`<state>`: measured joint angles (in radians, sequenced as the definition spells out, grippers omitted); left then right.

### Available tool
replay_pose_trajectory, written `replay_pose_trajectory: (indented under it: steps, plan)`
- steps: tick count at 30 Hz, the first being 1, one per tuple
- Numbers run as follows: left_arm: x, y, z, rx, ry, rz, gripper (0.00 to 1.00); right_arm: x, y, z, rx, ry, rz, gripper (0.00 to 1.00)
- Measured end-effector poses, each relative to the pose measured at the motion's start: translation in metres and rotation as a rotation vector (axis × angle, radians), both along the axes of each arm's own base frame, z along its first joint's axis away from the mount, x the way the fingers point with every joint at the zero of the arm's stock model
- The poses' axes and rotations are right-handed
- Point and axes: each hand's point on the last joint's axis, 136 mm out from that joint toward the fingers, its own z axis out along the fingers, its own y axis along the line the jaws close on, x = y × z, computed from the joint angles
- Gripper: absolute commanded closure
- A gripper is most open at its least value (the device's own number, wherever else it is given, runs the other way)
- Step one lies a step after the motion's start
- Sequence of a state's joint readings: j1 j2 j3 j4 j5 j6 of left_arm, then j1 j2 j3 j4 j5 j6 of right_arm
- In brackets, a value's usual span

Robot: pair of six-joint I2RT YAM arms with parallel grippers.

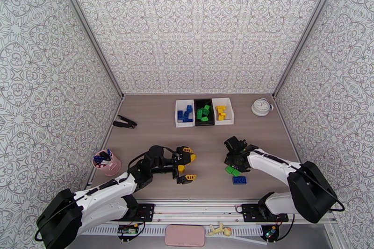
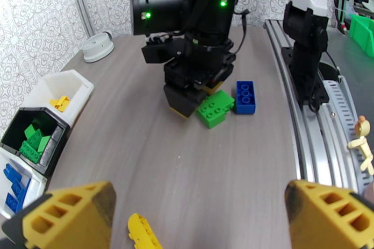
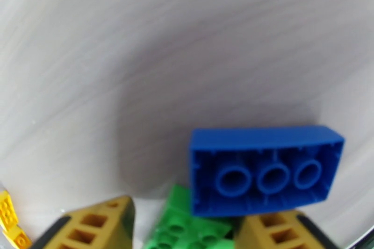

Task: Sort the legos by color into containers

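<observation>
Right tool (image 2: 197,97) low astride small green studded plastic brick (image 2: 215,107), clamped or not impossible to tell; brick cut off in right wrist view. Left tool (image 1: 188,166) spread wide, empty. Blue oblong brick (image 2: 245,97) just beside green one, underside up. Grey wood-grain surface (image 1: 154,119), patterned walls (image 1: 196,25).

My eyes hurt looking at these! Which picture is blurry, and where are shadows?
Right wrist view: blue brick too close, soft-edged, table grain smeared, dark shadow beside it. Left wrist view: sharper, rail bowed near the edge. Top view: crisp, evenly lit.
</observation>
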<state>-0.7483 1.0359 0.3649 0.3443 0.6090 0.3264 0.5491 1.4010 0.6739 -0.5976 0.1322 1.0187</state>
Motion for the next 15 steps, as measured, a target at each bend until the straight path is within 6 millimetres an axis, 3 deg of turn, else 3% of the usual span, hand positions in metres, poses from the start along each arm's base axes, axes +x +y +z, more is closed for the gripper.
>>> replay_pose_trajectory:
  steps: [15]
  plan:
    - [0.0006, 0.0001, -0.0001, 0.001, 0.0, 0.003, 0.0, 0.003, 0.004, 0.0014, 0.001, 0.01, 0.018, 0.73]
